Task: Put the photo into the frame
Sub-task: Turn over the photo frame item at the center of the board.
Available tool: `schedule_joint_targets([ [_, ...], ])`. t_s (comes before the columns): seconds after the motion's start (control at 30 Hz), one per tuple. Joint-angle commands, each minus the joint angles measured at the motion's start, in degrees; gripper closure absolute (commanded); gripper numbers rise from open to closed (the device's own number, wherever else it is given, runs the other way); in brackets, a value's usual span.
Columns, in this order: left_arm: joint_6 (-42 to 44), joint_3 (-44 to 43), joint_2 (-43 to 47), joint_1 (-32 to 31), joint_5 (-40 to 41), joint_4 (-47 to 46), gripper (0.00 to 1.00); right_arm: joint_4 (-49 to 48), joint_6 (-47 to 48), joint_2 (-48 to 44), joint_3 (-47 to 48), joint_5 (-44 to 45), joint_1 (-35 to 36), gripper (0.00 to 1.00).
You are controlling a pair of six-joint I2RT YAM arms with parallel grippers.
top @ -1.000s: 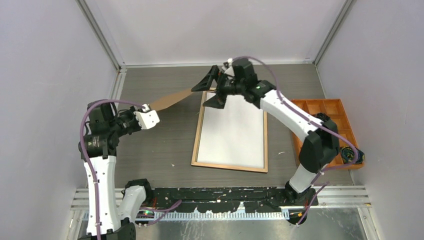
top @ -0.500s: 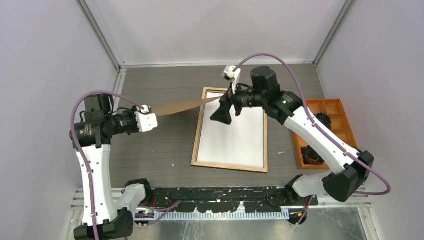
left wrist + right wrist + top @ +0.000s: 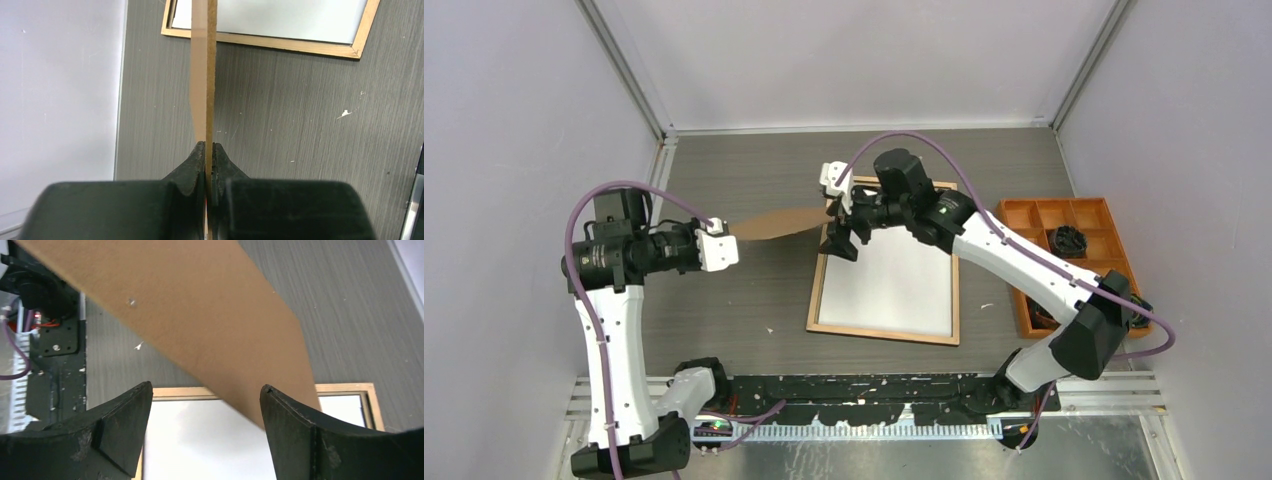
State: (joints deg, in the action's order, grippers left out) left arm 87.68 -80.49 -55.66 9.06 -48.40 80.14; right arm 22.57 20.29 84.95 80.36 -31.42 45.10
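Backing board (image 3: 774, 222) hangs pinched in the left gripper (image 3: 731, 231), the right gripper (image 3: 837, 233) spread wide at its far end above the frame (image 3: 884, 335), which lies back-up with the photo (image 3: 889, 280) apparently already face-down inside; closing up now calls for gripping that free end, then lowering level

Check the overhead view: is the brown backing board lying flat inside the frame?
No, the backing board is clamped in the left gripper and held in the air, left of the frame.
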Motion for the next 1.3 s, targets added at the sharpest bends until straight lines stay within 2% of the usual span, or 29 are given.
schedule_joint_targets([
  [0.0, 0.06, -1.37, -0.32, -0.09, -3.22, 6.39, 1.00, -7.84, 3.03, 0.69, 2.37, 4.81, 1.38, 0.19],
  [0.17, 0.69, -2.28, -1.47, -0.07, -3.39, 8.36, 1.00, -7.92, 3.69, 2.21, 3.58, 5.38, 3.07, 0.24],
  [0.27, 0.78, -2.39, -1.90, -0.06, -3.37, 7.96, 1.00, -7.52, 3.74, 3.16, 4.24, 5.73, 3.68, 0.35],
  [0.37, -0.52, -2.04, -1.55, -0.08, -3.54, 5.87, 1.00, -8.80, 2.71, 3.49, 3.80, 5.88, 3.93, 0.63],
  [0.43, -4.13, -1.23, -0.88, -0.07, -3.70, 1.51, 0.99, -11.30, 1.81, 3.33, 2.74, 7.00, 3.91, 0.89],
  [0.47, -6.54, -0.72, -0.45, -0.05, -3.75, -1.05, 0.96, -12.69, 1.17, 3.19, 2.34, 7.50, 3.92, 0.98],
  [0.5, -9.33, -0.26, -0.01, -0.08, -3.75, -3.86, 0.87, -14.42, 0.19, 2.88, 1.33, 7.83, 3.89, 0.99],
  [0.57, -16.63, 1.42, 1.43, -0.09, -3.68, -10.51, 0.49, -18.67, -1.82, 2.19, -0.24, 8.77, 3.93, 0.99],
  [0.6, -20.83, 1.99, 1.89, -0.02, -3.54, -14.64, 0.26, -20.51, -2.95, 1.85, -0.95, 8.80, 3.83, 0.99],
  [0.63, -25.05, 3.08, 2.75, -0.07, -3.28, -18.91, 0.09, -21.79, -3.76, 1.57, -1.28, 8.87, 3.83, 0.99],
  [0.67, -29.86, 4.04, 3.50, -0.06, -2.87, -23.77, 0.02, -22.32, -4.57, 1.28, -1.63, 9.00, 3.86, 0.99],
  [0.8, -49.02, 4.76, 4.37, -0.09, -0.01, -41.55, 0.00, -23.93, -8.89, 1.59, -0.87, 8.82, 3.32, 0.99],
  [0.93, -65.46, 0.87, 2.01, 0.09, 4.52, -50.55, 0.00, -24.73, -19.25, 2.76, 1.09, 5.20, -0.18, 0.99],
  [1.07, -73.67, -1.30, 0.34, 0.98, 7.98, -55.58, 0.00, -31.48, -34.94, 3.36, -0.05, -2.11, -5.67, 0.99],
  [1.27, -81.25, -2.72, -0.11, 2.01, 10.91, -60.53, 0.00, -40.77, -48.89, 3.72, -3.84, -9.72, -11.29, 0.99],
])
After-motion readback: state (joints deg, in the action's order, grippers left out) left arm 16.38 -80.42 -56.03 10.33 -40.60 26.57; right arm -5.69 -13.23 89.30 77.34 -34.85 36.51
